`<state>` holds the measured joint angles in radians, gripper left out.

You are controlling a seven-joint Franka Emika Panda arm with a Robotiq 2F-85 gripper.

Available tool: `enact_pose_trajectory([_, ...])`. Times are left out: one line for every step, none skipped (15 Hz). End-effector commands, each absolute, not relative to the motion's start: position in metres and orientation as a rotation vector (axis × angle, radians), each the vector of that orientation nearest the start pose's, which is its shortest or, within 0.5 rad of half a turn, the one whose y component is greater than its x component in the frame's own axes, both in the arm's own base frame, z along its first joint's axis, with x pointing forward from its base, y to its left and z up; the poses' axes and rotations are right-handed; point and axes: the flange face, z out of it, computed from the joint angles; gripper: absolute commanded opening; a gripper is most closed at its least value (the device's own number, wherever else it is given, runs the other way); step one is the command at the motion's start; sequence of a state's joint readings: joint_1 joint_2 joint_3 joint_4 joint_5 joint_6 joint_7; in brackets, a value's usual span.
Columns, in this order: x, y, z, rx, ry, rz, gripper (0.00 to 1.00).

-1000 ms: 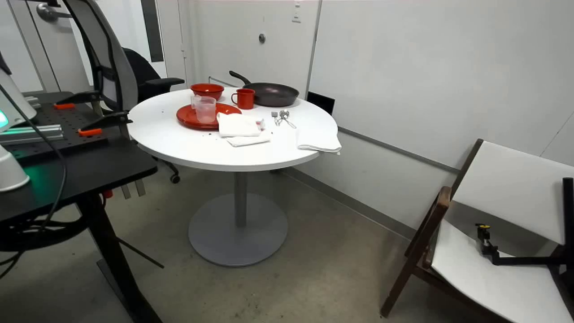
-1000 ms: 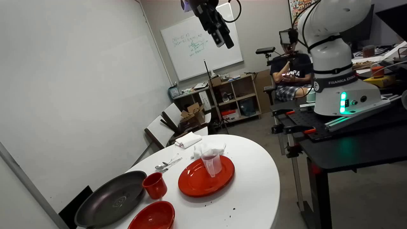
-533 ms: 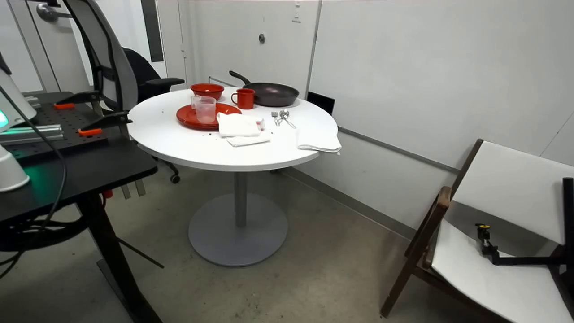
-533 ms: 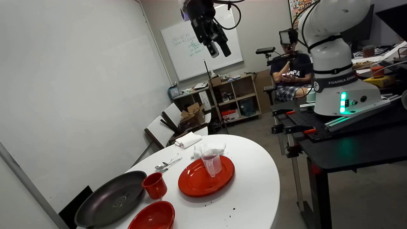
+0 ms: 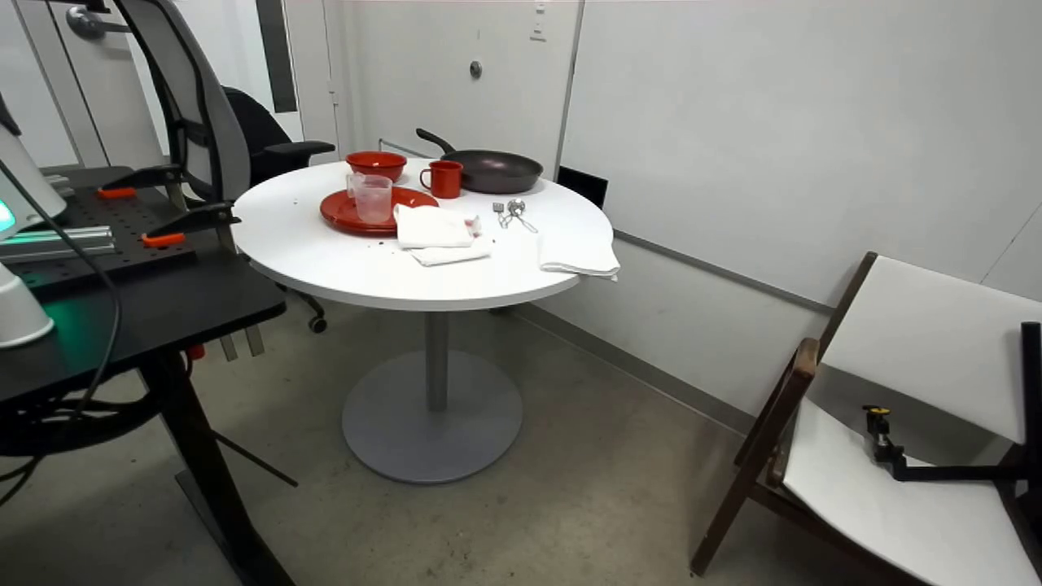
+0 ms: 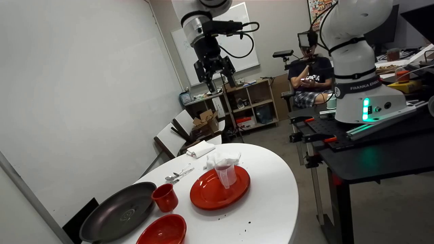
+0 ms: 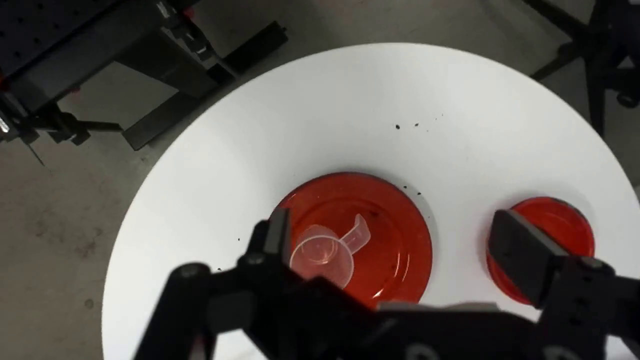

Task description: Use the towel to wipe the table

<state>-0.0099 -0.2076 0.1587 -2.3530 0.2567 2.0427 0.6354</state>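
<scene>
The tabletop (image 5: 350, 264) is round and white. A plate (image 6: 206, 195) lies on it, with the towel (image 5: 433, 228) just beside. A folded cloth (image 5: 580, 259) pokes past the edge. Utensils (image 5: 516, 207) lie between the cloth and an upright mug (image 5: 445, 180). Near the mug stand a pan (image 5: 492, 172) and a bowl (image 5: 376, 165). Dark specks (image 7: 397, 127) lie around the plate.

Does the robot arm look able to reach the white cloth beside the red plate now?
Probably yes. The jaws stand open and empty above the table, and nothing lies on the white cloth. The plastic cup on the red plate, close by, might obstruct a low approach.
</scene>
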Motion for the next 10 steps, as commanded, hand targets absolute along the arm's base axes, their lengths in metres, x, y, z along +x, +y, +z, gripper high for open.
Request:
enact_pose_trajectory([0.477, 0.058, 0.375, -2.818, 1.095, 0.213, 1.00])
enact_pose_trajectory([0.484, 0.048, 0.367, -2.804, 1.150, 0.206, 1.00])
enact_pose_trajectory([0.488, 0.041, 0.360, -2.794, 1.190, 0.200, 1.00])
enact_pose_trajectory([0.493, 0.033, 0.351, -2.785, 1.233, 0.192, 1.00])
enact_pose_trajectory([0.497, 0.027, 0.344, -2.779, 1.268, 0.187, 1.00])
enact_pose_trajectory([0.501, 0.020, 0.335, -2.773, 1.306, 0.180, 1.00])
enact_pose_trajectory([0.504, 0.015, 0.328, -2.769, 1.334, 0.167, 1.00])
enact_pose_trajectory([0.507, 0.010, 0.321, -2.769, 1.360, 0.165, 1.00])
enact_pose_trajectory([0.510, 0.004, 0.313, -2.771, 1.383, 0.162, 1.00])
enact_pose_trajectory([0.513, -0.001, 0.305, -2.774, 1.402, 0.167, 1.00])
